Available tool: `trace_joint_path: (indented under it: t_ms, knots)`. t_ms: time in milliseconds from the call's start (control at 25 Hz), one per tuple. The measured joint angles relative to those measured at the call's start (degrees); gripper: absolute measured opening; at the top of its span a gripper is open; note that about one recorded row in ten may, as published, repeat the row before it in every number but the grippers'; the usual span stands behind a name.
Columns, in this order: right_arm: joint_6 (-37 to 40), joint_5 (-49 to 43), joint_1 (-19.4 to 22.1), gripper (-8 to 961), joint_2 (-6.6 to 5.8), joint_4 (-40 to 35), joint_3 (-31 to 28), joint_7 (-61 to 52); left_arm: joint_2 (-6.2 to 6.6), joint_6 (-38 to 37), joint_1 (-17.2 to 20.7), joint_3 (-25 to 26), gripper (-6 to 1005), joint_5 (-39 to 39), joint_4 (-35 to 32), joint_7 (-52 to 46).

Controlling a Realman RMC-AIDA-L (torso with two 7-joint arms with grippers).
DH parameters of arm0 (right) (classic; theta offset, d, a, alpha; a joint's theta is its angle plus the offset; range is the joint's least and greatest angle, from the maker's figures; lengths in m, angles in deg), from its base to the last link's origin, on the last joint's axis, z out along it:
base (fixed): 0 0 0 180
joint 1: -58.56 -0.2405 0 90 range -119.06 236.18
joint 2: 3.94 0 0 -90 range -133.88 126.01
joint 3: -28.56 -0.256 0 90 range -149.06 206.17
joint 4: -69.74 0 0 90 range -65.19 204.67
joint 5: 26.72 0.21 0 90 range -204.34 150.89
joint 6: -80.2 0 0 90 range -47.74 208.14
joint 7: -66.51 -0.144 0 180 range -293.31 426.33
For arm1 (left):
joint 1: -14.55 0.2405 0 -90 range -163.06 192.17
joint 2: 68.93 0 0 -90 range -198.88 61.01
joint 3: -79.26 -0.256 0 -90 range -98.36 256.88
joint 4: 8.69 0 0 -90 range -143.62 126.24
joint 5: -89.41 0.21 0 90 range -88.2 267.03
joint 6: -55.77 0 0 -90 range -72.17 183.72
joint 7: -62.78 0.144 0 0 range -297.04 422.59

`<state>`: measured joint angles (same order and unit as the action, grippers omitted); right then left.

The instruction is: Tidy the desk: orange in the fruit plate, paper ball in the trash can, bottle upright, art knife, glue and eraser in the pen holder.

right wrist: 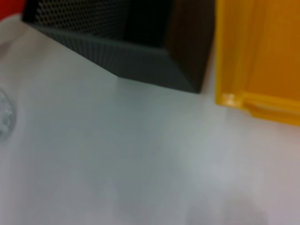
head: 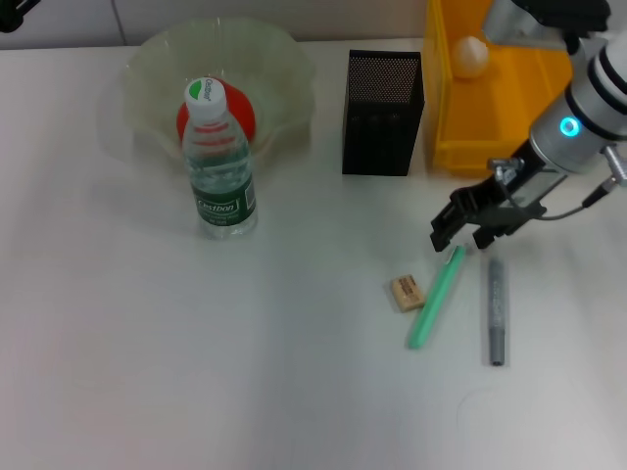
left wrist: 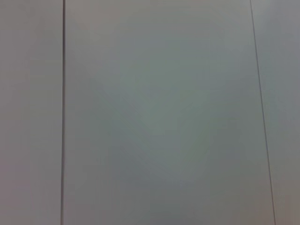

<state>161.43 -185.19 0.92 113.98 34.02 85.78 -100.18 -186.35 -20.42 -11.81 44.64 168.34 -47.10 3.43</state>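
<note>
Right black gripper (head: 458,238) low over the white desk (head: 245,372) – fingers apart – just above the green stick-shaped art knife (head: 436,299), beside the small tan eraser (head: 407,293).

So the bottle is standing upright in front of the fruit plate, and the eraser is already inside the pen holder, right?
Not quite. The bottle does stand upright in front of the fruit plate, but the eraser is not in the pen holder; the head view shows it lying on the desk beside a green stick, near the right gripper.
</note>
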Motion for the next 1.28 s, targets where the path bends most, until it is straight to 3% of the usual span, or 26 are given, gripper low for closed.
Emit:
trace_joint_path:
  t_ms: [480,960,1280]
  knots:
    - [-0.08,-0.10,-1.89,610,0.21,3.10,0.14,0.18,-0.49,0.17,-0.01,0.09,714,-0.80,0.09,0.64]
    - [-1.29,-0.09,-3.06,609,0.99,4.11,5.20,-0.13,-0.89,-0.24,-0.09,0.08,715,-1.10,0.17,0.64]
    - [-2.17,-0.09,-3.69,610,1.00,4.34,5.55,-0.13,-0.98,-0.27,0.08,0.07,714,-2.03,0.42,0.98]
